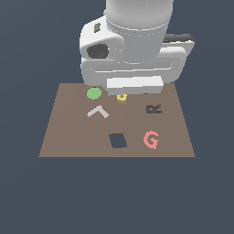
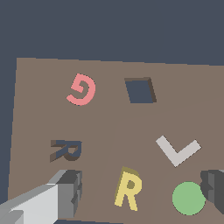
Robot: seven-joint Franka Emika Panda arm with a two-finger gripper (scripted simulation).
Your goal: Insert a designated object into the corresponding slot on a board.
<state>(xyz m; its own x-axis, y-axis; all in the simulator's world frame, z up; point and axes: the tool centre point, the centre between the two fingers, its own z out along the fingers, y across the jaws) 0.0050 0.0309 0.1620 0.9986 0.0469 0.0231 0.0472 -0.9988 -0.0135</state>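
With the released tool (image 2: 138, 192) straddling the yellow R piece (image 2: 127, 189) near the counter's (image 1: 68, 137) far edge, an off-centre closure could twist it, jamming at the R-shaped slot (image 2: 65, 150).

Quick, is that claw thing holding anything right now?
Gripper: open, holding nothing; its fingers stand either side of the yellow R.
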